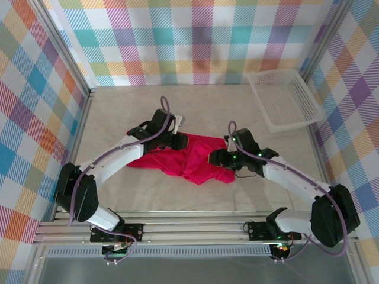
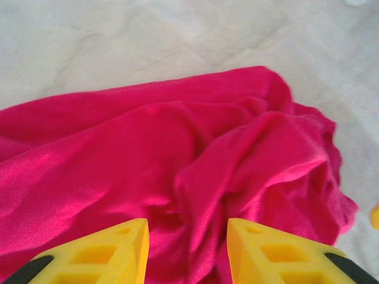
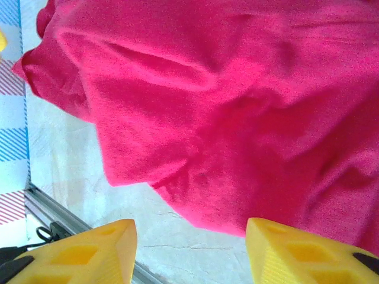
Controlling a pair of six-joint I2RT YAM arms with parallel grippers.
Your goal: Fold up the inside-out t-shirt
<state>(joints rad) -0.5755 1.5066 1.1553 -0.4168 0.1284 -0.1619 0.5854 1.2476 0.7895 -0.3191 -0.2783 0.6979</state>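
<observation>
The inside-out t-shirt (image 1: pixel 192 158) is a crumpled crimson heap in the middle of the table, between both arms. My left gripper (image 1: pixel 177 141) hovers over its upper middle. In the left wrist view the left gripper (image 2: pixel 188 248) is open, its yellow fingers (image 2: pixel 106 254) apart over rumpled folds of the t-shirt (image 2: pixel 177 154), and nothing is clamped. My right gripper (image 1: pixel 216 158) is at the shirt's right side. In the right wrist view the right gripper (image 3: pixel 190 251) is open, with bare table and the hem of the t-shirt (image 3: pixel 225 106) between its fingers (image 3: pixel 296 254).
A white mesh basket (image 1: pixel 284 97) stands at the back right corner. The pale table (image 1: pixel 118 112) is walled by plaid panels on three sides. A metal rail (image 1: pixel 195 228) runs along the near edge by the arm bases.
</observation>
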